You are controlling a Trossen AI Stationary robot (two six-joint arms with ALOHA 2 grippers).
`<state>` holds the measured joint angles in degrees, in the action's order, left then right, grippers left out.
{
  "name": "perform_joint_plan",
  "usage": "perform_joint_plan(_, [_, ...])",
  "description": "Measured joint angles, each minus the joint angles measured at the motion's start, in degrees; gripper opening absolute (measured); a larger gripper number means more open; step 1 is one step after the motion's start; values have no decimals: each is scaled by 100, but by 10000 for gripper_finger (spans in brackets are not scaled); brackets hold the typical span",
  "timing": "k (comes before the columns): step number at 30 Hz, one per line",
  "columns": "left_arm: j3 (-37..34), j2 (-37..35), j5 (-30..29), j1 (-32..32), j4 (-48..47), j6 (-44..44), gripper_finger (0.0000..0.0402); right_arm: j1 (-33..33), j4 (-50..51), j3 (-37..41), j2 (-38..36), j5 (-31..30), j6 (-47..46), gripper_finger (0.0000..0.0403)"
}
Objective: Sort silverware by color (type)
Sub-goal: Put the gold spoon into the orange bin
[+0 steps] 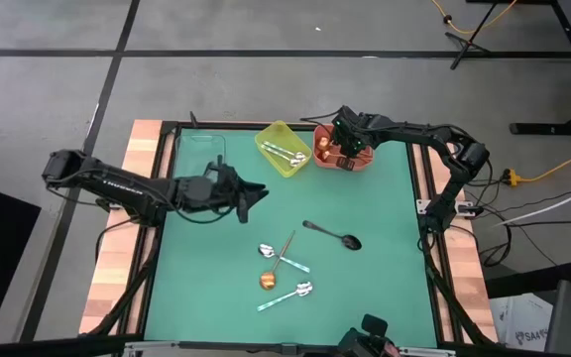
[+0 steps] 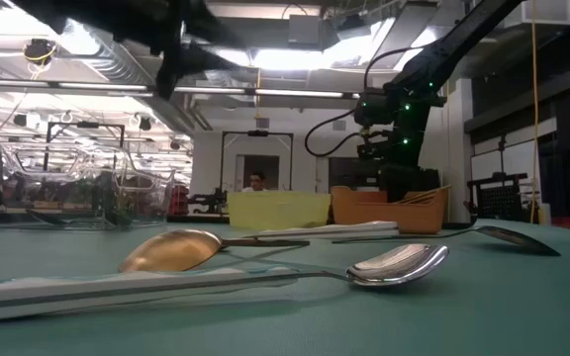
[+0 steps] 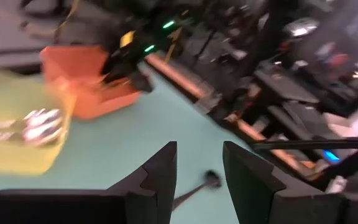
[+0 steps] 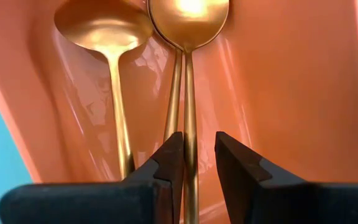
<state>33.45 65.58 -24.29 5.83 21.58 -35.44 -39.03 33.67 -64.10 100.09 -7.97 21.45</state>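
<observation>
My right gripper (image 1: pixel 342 151) points down into the orange bin (image 1: pixel 357 159), open. A copper spoon's handle (image 4: pixel 191 124) runs up between its fingers, with a gap to one finger; this spoon leans on the bin's wall beside other copper spoons (image 4: pixel 107 37). My left gripper (image 1: pixel 259 191) hovers open and empty over the mat's left half. Silver spoons with teal handles (image 1: pixel 285 152) lie in the yellow bin (image 1: pixel 271 139). On the mat lie a black spoon (image 1: pixel 332 235), a copper spoon (image 1: pixel 276 263) and two silver teal-handled spoons (image 1: pixel 284 260) (image 1: pixel 285 296).
A clear plastic container (image 1: pixel 201 149) stands at the mat's far left, next to the yellow bin. The wooden table border (image 1: pixel 127 238) frames the green mat. Free mat lies between the bins and the loose spoons.
</observation>
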Motion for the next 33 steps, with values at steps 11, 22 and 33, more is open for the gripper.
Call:
perform_joint_plan(11, [0,340,-3,752,1272,1273,124,0,0,0,0,4,2,83])
perform_joint_plan(22, [1172,2034,604,1163,1198,2643,124,0,1,0,0,4,1,83])
perform_joint_plan(33, [2599,3070,1051,1186,-1872,3150,124,0,7,-2,0,7,0,83])
